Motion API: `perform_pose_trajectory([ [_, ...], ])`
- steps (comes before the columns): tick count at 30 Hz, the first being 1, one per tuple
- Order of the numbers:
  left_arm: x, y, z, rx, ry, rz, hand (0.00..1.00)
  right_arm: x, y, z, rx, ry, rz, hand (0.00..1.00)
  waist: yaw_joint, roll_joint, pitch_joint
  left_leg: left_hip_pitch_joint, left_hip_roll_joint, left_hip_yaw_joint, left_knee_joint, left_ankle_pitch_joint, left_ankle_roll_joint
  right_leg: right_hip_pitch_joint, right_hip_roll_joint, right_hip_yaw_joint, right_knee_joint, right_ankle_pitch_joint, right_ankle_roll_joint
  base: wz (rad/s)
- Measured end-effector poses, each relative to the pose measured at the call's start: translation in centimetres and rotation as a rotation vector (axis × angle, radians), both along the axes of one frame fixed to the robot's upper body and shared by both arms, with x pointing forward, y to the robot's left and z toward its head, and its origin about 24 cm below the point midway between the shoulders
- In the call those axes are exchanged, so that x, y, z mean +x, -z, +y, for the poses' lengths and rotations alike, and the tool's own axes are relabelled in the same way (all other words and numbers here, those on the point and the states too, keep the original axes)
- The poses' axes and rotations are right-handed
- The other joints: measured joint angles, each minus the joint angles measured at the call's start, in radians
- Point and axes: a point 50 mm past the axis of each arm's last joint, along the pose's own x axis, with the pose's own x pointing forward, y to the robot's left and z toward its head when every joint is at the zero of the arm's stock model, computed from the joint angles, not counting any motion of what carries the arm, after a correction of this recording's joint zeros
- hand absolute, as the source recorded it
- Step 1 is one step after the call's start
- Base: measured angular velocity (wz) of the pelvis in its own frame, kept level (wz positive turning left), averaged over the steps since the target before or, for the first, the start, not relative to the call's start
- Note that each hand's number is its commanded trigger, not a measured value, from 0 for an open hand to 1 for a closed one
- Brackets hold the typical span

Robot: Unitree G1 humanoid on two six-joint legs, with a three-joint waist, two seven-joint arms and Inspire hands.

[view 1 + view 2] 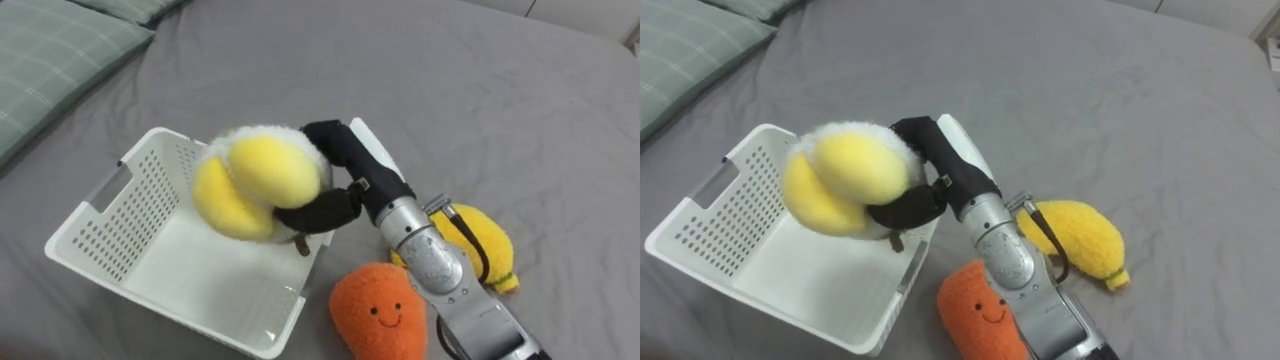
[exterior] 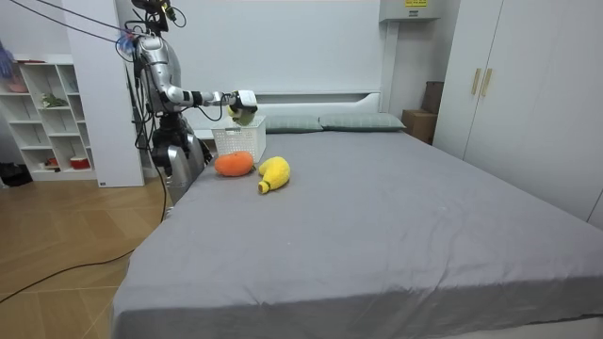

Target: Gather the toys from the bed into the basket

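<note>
Grey bedding covered the wide bed (image 1: 480,90), and the robot stood at its side near the headboard end, at the room view's left, with a white shelf unit (image 2: 47,113) behind it and a pale wardrobe (image 2: 509,85) across the room. Its right hand (image 1: 345,165) reached out over the mattress, the dark fingers and thumb curled round a yellow-and-white plush toy (image 1: 255,180) and clasping it from the side. The toy hung in that grasp above the far right part of a white perforated basket (image 1: 110,230), clear of the basket's floor, with its white fluffy top edge uppermost and two rounded yellow lobes facing the camera. The basket sat on the bedding below and to the left of the hand, its open side up and its inside bare. Back along the forearm, toward the robot, an orange plush toy with a small stitched smile (image 1: 380,310) lay on the bedding just beside the basket's near corner. To the right of the wrist, partly behind the forearm, lay a yellow plush toy with a darker tip (image 1: 485,240). Far to the left of the hand, past the basket, were green checked pillows (image 1: 50,50).
</note>
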Motion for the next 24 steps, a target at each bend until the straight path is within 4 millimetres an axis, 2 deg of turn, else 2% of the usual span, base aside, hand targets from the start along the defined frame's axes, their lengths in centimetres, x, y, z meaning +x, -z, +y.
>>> perform_pose_trajectory([
  [24,0.08,-0.02,0.14,-0.021,0.003,0.003,0.00,-0.28,0.17,0.57,-0.031,-0.039,-0.001,0.00,-0.001,0.003,-0.0024,-0.001,0.000,0.000,0.007,0.000,0.000,0.000,-0.001,-0.001,0.000,0.000,0.000,0.00],
])
